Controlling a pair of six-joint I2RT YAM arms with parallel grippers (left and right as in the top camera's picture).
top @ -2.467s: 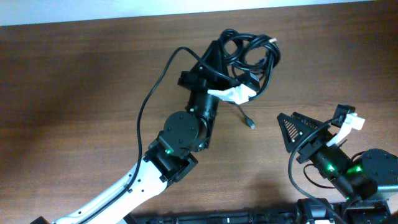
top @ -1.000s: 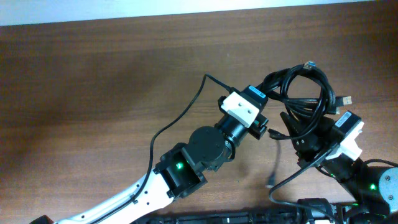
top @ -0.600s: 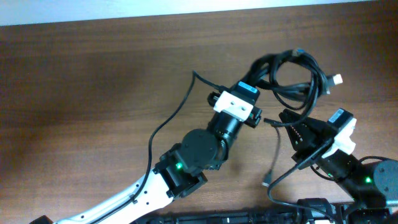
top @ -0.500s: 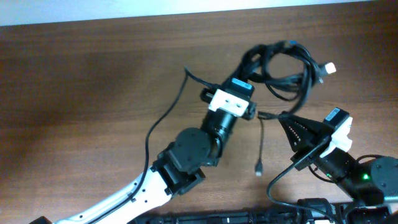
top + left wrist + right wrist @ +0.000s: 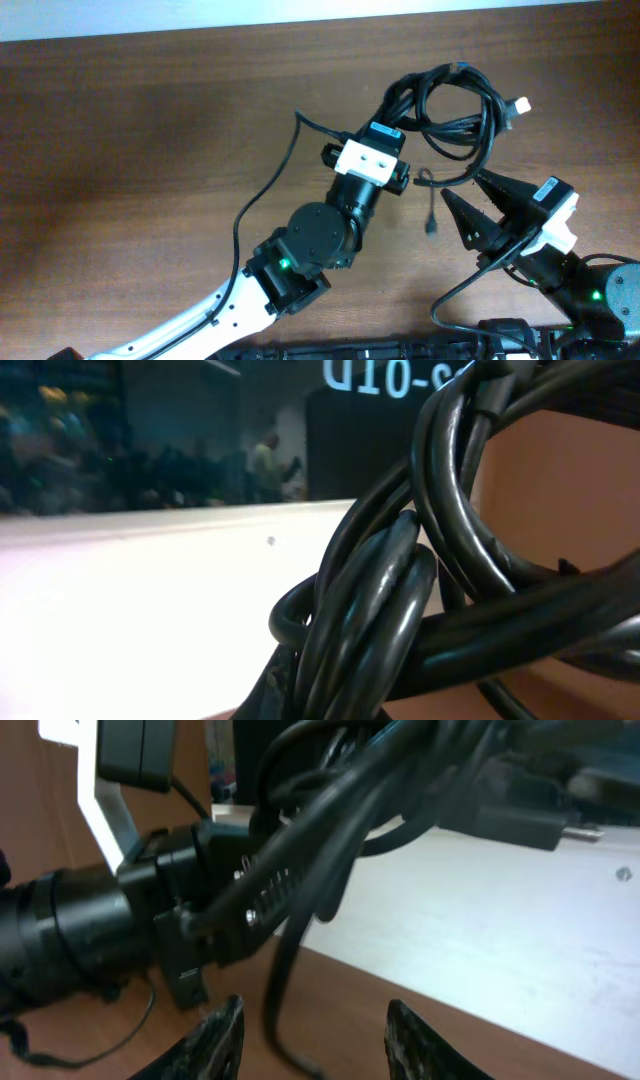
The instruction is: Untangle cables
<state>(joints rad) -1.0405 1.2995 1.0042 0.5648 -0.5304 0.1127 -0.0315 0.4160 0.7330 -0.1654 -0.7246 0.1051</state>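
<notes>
The cables (image 5: 452, 98) form a knotted black bundle with a white plug (image 5: 519, 103) sticking out to the right. My left gripper (image 5: 396, 122) is shut on the bundle's left side; in the left wrist view the thick cable loops (image 5: 400, 590) fill the right half of the frame. One loose strand (image 5: 431, 205) hangs from the bundle down to a small plug end. My right gripper (image 5: 460, 184) is open just right of that strand, touching nothing. In the right wrist view the strand (image 5: 283, 982) dangles ahead between the spread fingertips (image 5: 218, 1038), and the left gripper (image 5: 235, 900) clamps the cables.
The brown table (image 5: 130, 150) runs to a pale wall strip along the back edge. The left arm's own thin black wire (image 5: 262, 185) curves over the table beside the arm. The right arm's base (image 5: 590, 290) sits at the bottom right corner.
My right gripper, shut on the hanging strand a moment ago, has opened and let it go. The strand still hangs down. The left gripper has carried the bundle sideways.
</notes>
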